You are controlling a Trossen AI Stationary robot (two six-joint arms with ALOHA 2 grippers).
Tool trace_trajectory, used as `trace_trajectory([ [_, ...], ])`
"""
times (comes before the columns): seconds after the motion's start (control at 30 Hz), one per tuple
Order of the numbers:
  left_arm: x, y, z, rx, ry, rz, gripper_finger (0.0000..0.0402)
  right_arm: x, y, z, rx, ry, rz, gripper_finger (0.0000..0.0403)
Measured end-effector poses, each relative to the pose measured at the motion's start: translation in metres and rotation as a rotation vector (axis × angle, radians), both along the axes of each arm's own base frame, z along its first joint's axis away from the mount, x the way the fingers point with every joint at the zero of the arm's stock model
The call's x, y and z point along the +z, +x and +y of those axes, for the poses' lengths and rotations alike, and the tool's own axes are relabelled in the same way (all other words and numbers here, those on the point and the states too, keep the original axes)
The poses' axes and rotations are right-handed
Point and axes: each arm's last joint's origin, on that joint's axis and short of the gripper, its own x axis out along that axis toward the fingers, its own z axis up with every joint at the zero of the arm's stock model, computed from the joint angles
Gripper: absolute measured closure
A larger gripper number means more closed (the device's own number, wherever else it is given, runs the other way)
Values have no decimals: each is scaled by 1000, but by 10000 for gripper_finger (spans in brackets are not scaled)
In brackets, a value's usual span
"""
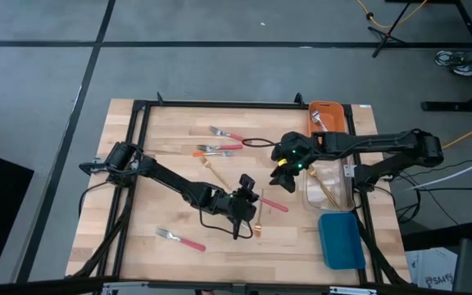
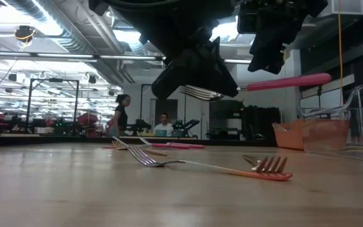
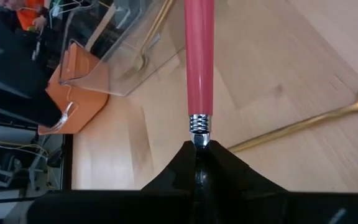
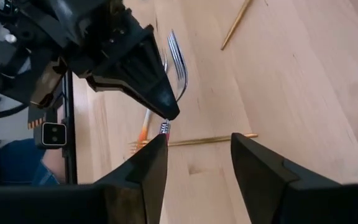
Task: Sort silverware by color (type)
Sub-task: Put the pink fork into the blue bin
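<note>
Pink-handled fork is lifted off the table, held level, w/ the left gripper clamped on its neck, just below the handle. Right gripper hangs near, jaws apart, nothing in them. Step: looks like a handover or carry toward the bins, prob. the orange bin. Next move needs the right jaws to line up on the handle before the left lets go.
</note>
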Motion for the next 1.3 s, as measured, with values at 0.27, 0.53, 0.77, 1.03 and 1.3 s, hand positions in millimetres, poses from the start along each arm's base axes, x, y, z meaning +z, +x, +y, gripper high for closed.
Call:
trace_trajectory([
  [0.27, 2, 4, 7, 18, -10, -30, 381, -4, -5, 0, 1, 4, 68, 235],
  [0.53, 10, 13, 23, 59, -36, -127, 380, -4, -5, 1, 17, 25, 68, 235],
  [0.77, 16, 19, 35, 60, -3, -183, 380, -4, -5, 1, 17, 25, 70, 235],
  [1.03, 21, 22, 40, 29, 67, -202, 380, -7, -10, 1, 17, 29, 123, 235],
  [1.3, 22, 23, 41, -2, 133, -192, 380, -7, -10, 1, 16, 32, 126, 238],
])
